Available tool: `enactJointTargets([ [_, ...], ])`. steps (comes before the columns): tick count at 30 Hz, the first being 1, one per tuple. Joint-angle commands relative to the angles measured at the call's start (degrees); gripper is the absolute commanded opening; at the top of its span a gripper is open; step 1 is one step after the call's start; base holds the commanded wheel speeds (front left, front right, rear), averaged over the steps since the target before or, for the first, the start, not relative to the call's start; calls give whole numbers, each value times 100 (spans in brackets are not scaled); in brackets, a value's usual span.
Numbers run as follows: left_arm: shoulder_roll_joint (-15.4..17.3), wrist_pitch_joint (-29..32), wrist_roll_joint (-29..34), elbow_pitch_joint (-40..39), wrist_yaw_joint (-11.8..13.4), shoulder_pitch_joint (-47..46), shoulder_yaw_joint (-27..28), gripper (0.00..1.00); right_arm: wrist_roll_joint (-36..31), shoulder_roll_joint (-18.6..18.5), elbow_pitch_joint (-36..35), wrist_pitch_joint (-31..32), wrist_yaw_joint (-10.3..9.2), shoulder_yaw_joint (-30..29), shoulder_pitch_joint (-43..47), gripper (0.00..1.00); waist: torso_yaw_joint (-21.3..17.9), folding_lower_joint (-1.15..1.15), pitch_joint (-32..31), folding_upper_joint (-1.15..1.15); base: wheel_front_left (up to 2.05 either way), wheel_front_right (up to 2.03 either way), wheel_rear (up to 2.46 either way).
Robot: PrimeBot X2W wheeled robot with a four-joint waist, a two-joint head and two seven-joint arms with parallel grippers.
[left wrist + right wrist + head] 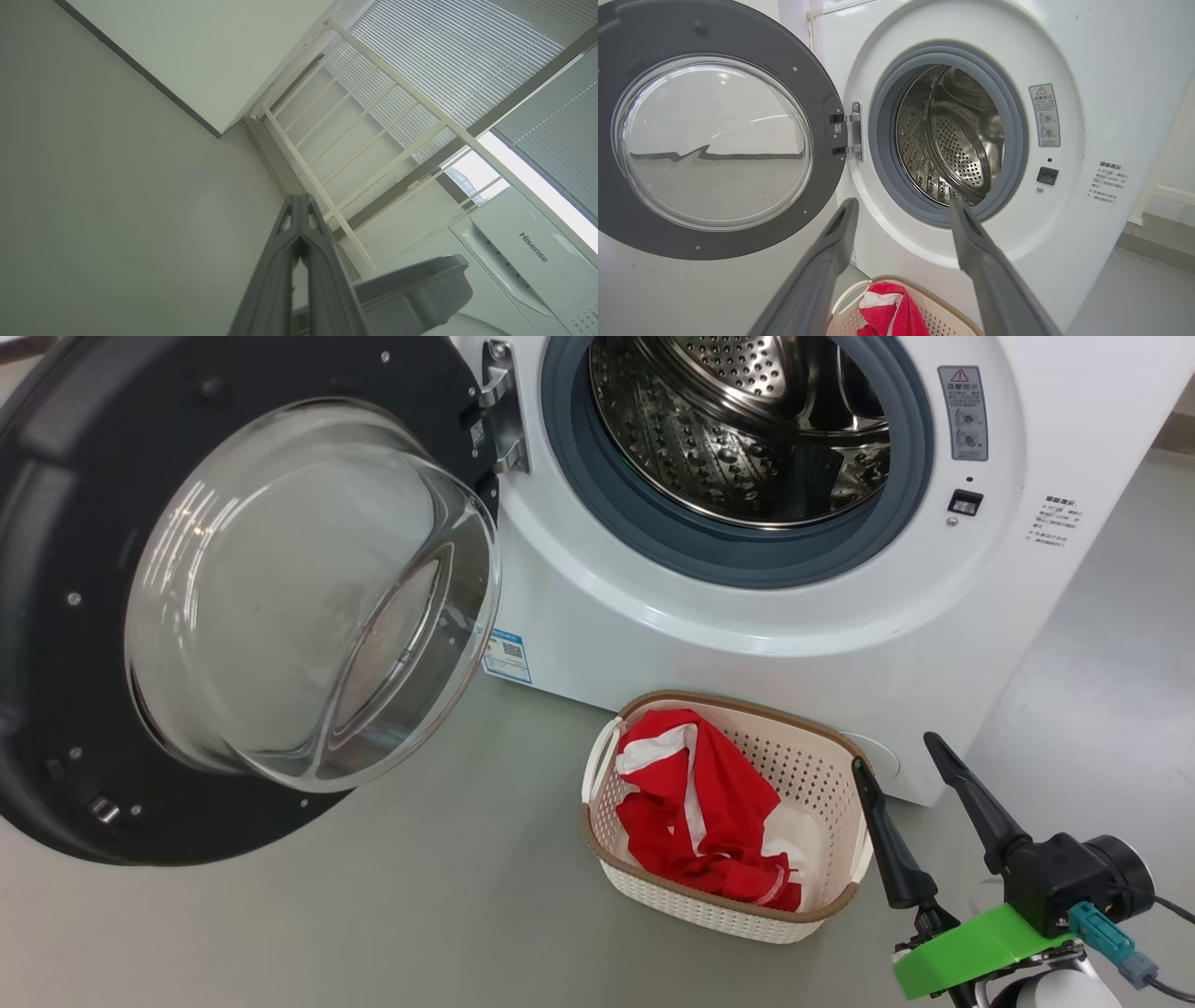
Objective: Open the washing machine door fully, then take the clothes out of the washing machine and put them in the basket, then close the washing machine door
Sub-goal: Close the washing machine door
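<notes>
Clothes: we see the bright red garments with white trim lying in the small cream perforated basket with a brown rim, bottom centre of the head view, on the grey floor.
Machine: the steel drum of the big white front-loading washing machine looks empty to us.
Door: the round black-rimmed glass door stands wide open at the left.
Right hand: spread wide, holding nothing, lower right beside the basket.
Left hand: pressed together, empty.
Remaining: we judge only closing the door is left.

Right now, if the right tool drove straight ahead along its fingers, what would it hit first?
The right tool, open, would likely meet the washing machine at its grey rubber ring, or enter the drum; depth unclear.
</notes>
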Motion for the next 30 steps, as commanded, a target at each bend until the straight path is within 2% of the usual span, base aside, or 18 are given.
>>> enactJointTargets([
  [1, 408, 367, -200, 61, 4, -271, 144, 0, 1, -25, -129, -36, 35, 98, -241, 100, 9, 0, 18, 0, 0, 0, 0],
  [6, 579, 1128, -583, 433, -23, -504, 262, 0, 4, -24, -124, -36, 35, 139, -271, 100, -2, 0, 44, 0, 0, 0, 0],
  [14, 829, 2117, -994, 869, -273, -497, 335, 0, 29, -71, -88, -36, 35, 165, -301, 100, -90, 0, 65, 0, 0, 0, 0],
  [17, 842, 2214, -1034, 909, -327, -480, 330, 0, 32, -81, -82, -36, 35, 165, -302, 100, -104, 0, 61, 0, 0, 0, 0],
  [22, 840, 2497, -1039, 986, -552, -333, 189, 0, 40, -79, -95, -36, 35, 155, -304, 100, -130, 0, 48, 0, 0, 0, 0],
  [30, 799, 2706, -1247, 1101, -703, -238, 270, 0, 61, -70, -111, -36, 35, 213, -287, 100, -159, 0, 21, 0, 0, 0, 0],
])
